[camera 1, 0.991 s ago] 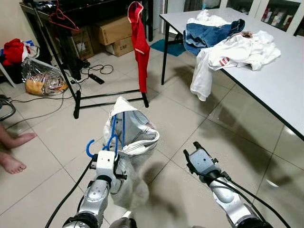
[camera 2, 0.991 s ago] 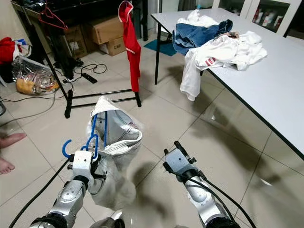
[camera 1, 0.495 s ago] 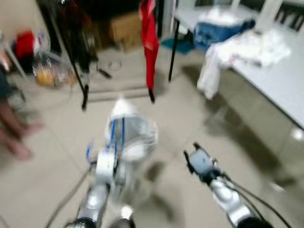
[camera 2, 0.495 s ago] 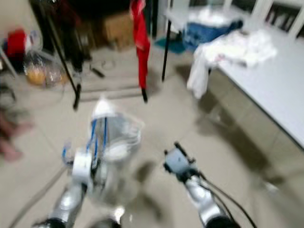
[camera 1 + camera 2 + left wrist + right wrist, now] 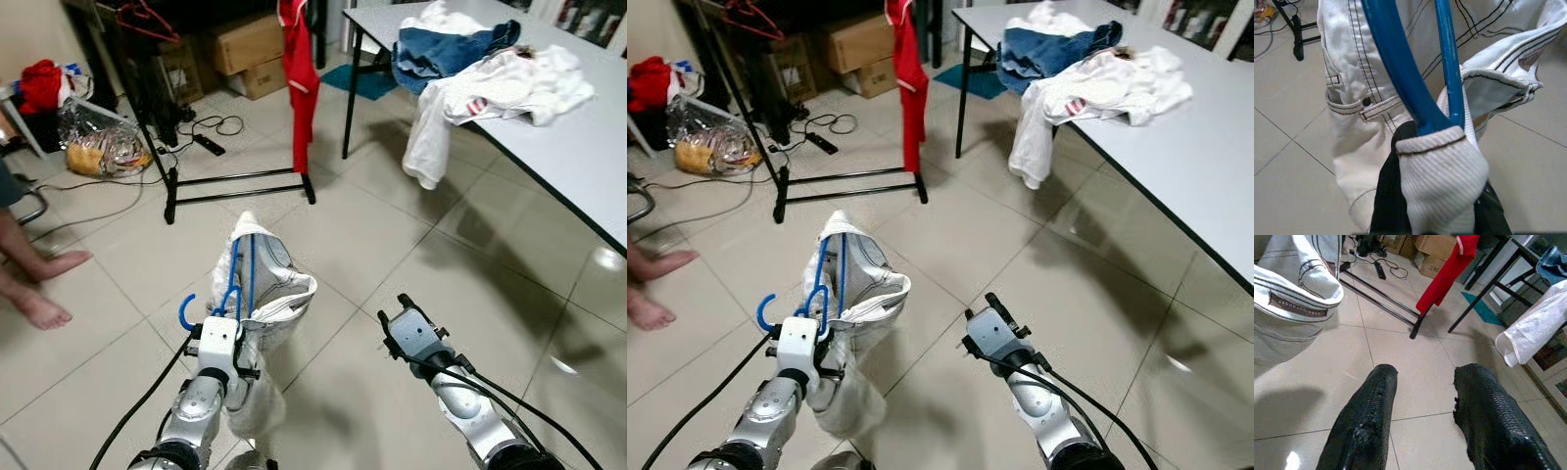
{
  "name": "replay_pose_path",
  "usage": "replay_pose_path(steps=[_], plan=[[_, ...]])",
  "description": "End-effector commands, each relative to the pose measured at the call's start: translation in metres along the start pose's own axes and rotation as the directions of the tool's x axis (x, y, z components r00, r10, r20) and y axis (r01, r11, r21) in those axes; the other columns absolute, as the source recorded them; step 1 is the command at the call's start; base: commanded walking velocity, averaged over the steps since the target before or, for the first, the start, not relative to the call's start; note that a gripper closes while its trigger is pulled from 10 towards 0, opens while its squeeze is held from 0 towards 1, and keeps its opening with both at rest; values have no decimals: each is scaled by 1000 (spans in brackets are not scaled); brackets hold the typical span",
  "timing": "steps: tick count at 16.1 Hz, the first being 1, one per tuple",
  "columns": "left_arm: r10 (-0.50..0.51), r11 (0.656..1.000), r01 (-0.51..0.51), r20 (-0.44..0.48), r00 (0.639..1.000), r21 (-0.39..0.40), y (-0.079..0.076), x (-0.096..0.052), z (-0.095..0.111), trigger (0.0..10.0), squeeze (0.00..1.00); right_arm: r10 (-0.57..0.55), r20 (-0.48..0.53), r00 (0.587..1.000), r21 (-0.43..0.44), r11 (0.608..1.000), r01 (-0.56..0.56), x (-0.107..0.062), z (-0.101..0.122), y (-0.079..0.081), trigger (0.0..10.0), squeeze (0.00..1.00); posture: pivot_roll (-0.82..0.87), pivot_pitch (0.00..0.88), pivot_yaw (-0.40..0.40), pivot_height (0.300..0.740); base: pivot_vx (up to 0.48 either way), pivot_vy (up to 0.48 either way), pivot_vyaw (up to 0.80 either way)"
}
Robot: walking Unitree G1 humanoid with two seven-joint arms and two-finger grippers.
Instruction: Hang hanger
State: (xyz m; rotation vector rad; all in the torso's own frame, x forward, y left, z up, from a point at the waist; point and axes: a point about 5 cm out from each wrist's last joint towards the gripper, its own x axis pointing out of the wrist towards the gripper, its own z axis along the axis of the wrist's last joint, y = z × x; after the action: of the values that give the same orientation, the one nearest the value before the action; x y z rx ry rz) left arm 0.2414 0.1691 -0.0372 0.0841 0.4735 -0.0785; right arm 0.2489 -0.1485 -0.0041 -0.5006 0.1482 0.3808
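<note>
Left eye view, left gripper at lower left clamped on a blue hanger draped with white jeans, right gripper at lower right, fingers parted and empty, black clothes rack with red garment at upper centre.

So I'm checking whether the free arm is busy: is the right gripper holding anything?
No, the right gripper has its two black fingers spread apart over bare floor tiles, with nothing between them.
</note>
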Motion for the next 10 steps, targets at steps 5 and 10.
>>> replay_pose_path(steps=[5, 10], plan=[[-1, 1000, 0, 64, 998, 23, 2, 7, 17, 10000, 0, 1, 2, 1000, 0, 1000, -1, 0, 0, 0, 10000, 0, -28, 0, 49, 740, 0, 0, 0], [-1, 1000, 0, 64, 998, 23, 2, 7, 17, 10000, 0, 1, 2, 1000, 0, 1000, -1, 0, 0, 0, 10000, 0, -28, 0, 49, 740, 0, 0, 0]])
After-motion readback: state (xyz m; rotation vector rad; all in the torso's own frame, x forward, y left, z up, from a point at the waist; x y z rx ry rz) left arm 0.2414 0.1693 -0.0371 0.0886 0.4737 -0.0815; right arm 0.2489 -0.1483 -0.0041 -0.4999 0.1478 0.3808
